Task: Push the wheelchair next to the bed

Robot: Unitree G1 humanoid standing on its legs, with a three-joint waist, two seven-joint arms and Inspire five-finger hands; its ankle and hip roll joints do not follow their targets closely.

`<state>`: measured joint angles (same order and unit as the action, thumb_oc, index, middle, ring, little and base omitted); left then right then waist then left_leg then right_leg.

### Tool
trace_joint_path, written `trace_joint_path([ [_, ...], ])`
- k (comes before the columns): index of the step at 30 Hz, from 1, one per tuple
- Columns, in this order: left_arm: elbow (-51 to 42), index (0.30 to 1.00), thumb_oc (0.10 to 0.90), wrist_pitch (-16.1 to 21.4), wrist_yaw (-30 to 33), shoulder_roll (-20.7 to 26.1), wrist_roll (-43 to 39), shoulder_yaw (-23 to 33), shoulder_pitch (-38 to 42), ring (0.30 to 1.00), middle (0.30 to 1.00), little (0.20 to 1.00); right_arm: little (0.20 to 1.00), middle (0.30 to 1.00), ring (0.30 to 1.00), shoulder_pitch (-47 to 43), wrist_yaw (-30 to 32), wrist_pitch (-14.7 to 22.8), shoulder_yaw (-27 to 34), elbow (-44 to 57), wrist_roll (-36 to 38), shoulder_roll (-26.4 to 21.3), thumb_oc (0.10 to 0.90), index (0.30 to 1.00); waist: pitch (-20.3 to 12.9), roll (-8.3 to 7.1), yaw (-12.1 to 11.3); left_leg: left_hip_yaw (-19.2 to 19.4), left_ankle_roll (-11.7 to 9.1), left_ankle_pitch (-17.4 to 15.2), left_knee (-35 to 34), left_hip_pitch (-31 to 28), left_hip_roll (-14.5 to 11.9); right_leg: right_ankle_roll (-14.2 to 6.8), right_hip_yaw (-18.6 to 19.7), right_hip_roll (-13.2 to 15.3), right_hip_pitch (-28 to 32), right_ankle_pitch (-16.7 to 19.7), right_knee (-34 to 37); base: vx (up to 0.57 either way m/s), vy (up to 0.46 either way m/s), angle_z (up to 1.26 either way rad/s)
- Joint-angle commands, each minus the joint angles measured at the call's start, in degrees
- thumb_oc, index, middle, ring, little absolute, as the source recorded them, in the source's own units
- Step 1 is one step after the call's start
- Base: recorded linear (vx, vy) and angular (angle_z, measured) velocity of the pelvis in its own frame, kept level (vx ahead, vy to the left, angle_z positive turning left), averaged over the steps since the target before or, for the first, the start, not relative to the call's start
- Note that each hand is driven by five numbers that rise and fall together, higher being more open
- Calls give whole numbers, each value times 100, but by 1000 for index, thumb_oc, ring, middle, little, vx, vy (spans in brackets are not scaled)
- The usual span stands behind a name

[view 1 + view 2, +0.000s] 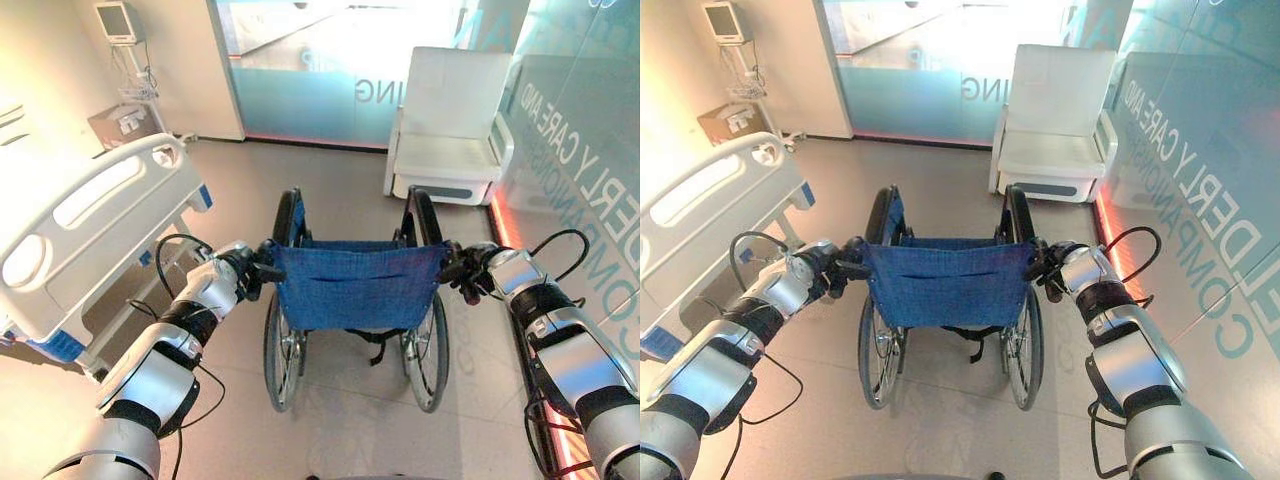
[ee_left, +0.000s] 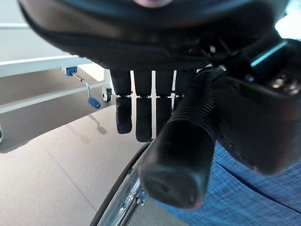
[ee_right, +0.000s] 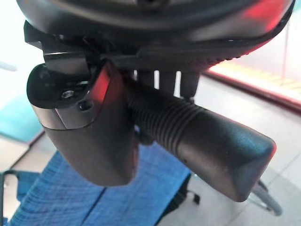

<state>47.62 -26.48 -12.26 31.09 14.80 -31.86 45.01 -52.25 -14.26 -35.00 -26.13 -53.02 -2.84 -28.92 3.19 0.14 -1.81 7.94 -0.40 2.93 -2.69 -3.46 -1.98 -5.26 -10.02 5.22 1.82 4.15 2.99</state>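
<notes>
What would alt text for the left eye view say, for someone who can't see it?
A robot's left hand and right hand grip the push handles of a blue-backed wheelchair seen from behind. A white hospital bed stands to the left, and a white armchair sits ahead by a glass wall.

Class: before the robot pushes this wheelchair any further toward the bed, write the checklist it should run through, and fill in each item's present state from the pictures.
1. Left hand on the left handle: cannot tell; the fingers hang straight beside the grip, thumb alongside it.
2. Right hand on the right handle: ok; fingers and thumb wrap the ribbed grip.
3. Wheelchair upright, both big wheels on the floor: ok.
4. Wheelchair next to the bed: not ok; the bed lies apart to the left, with open floor between.
5. Path ahead: not ok for a straight push; a white armchair stands beyond the wheelchair.
6. Brakes off: cannot tell.
</notes>
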Motion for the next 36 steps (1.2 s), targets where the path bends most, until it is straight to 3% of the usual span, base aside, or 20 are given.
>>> trace_joint_path([
  [1,718,300,400,45,-2,-106,-24,-262,-629,300,300,300,300,300,300,422,-444,651,-911,-191,-578,-80,400,300,702,-72,-3,-109,85,-642,495,172,235,94,-128,-50,52,-612,-455,0,0,0],
  [10,634,300,400,180,-38,-219,75,-345,-623,300,300,300,300,300,300,181,-512,805,-1110,-199,-1261,-181,400,300,639,-71,-79,-178,60,-620,456,130,216,129,-217,-59,121,-668,-461,19,-11,8],
  [15,486,300,400,334,-92,-149,-42,-357,-539,300,300,300,300,300,300,-11,-267,917,-1129,-61,-968,-251,400,300,631,-60,-132,-254,35,-625,489,141,204,147,-266,-52,139,-698,-491,6,-24,2],
  [18,270,300,400,442,19,-111,-613,-300,-538,300,300,300,300,300,300,-29,-72,890,-1039,209,-628,-280,400,300,618,-58,-139,-284,21,-623,491,140,193,161,-276,-58,141,-711,-503,17,-39,5],
  [20,-3,300,400,621,419,-183,-1661,-77,-612,300,300,300,300,300,300,19,136,945,-893,442,-289,-355,400,300,588,-46,-149,-332,10,-614,463,113,195,175,-285,-73,174,-723,-487,39,-38,8],
  [23,-225,300,400,822,786,-296,-2388,203,-786,300,300,300,300,300,300,163,390,1062,-732,642,-118,-389,400,300,558,-50,-157,-344,-5,-618,451,82,174,191,-303,-81,217,-746,-474,34,-33,10],
  [31,-659,300,400,1699,1708,-497,-3002,661,-1329,300,300,300,300,300,300,558,650,1057,-483,1085,-148,-535,400,300,510,-86,-201,-379,-49,-627,513,71,94,270,-373,-123,272,-854,-546,34,-54,6],
  [36,-757,300,400,1965,1925,-559,-3066,699,-1297,300,300,300,300,300,300,426,697,1025,-470,1034,-54,-572,400,300,590,-99,-234,-431,-100,-668,758,178,8,362,-429,-148,212,-959,-749,10,-82,3],
])
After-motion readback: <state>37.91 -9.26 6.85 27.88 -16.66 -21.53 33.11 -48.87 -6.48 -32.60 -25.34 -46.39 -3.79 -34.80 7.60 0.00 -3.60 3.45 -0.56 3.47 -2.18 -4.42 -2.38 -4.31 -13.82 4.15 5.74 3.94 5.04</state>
